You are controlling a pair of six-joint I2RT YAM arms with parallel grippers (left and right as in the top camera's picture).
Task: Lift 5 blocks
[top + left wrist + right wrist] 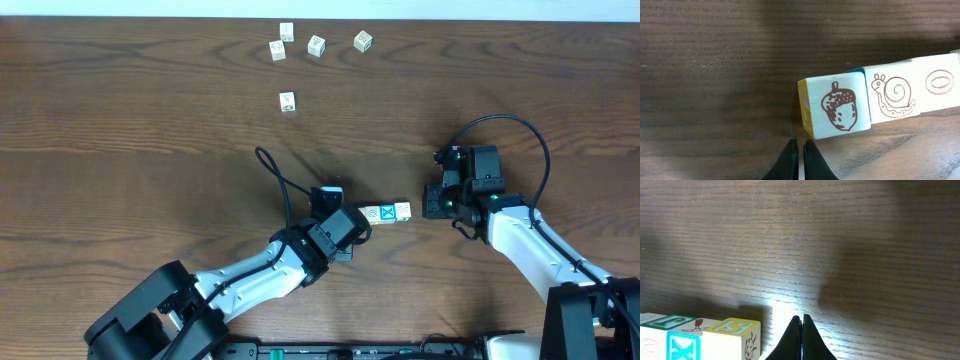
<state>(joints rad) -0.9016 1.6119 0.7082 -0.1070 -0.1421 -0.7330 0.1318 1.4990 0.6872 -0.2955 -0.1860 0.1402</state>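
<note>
Overhead view: soft, even light on the dark counter (pixel 120 150), shadows faint. Right wrist view: white glare at 6 o'clock, just above the black fingers (pixel 809 345); broad shadow toward 3 o'clock. Left wrist view: dimmer, shadow at 12 o'clock, grain sharp.

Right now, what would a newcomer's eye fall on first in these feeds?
The tight row of picture blocks in the middle of the table, one face bright blue with a white X. Close up, the acorn block sits just ahead of the shut left gripper, a snail block touching it; the right gripper is shut too. Five loose cubes lie scattered at the far edge.
</note>
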